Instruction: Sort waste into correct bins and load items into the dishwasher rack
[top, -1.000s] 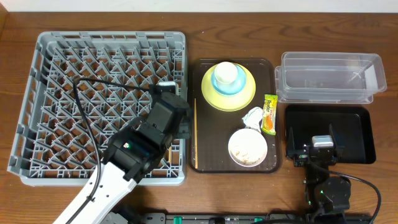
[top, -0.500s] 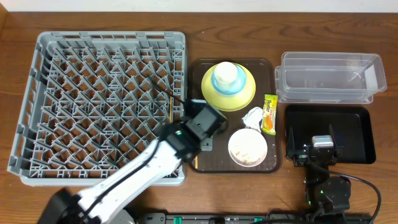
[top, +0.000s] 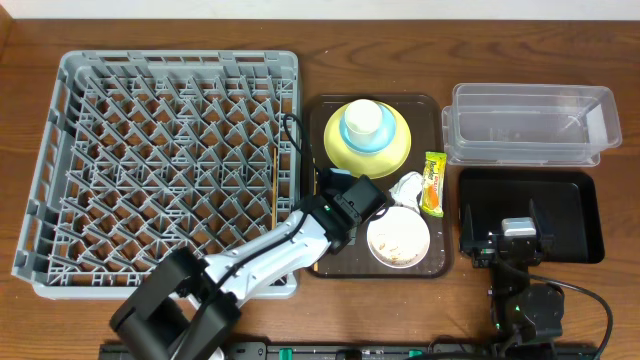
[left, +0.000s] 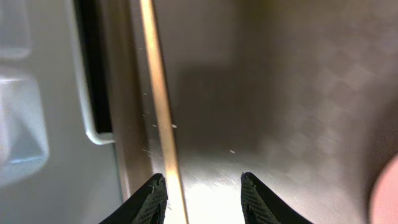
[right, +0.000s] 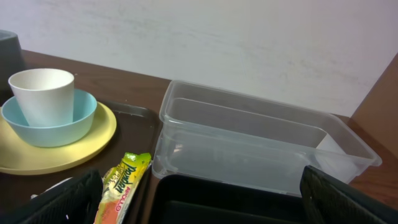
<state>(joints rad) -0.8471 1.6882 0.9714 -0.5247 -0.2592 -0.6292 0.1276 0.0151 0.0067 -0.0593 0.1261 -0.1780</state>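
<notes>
While left tool (left: 202, 186) straddles chopstick (left: 158, 93), half-open, ungripped | white bowl (top: 371, 238) beside | right tool (right: 202, 200) wide

A grey lattice-patterned rack (top: 150, 150), a dark brown serving tray (top: 340, 252), a yellow plate (right: 93, 140), a light blue bowl (right: 56, 127), a white cup (right: 42, 93), an orange-and-green snack wrapper (top: 434, 184), a black tray (top: 570, 215) and a clear tub (top: 530, 125) on a brown wood-grain table (top: 400, 50).
</notes>
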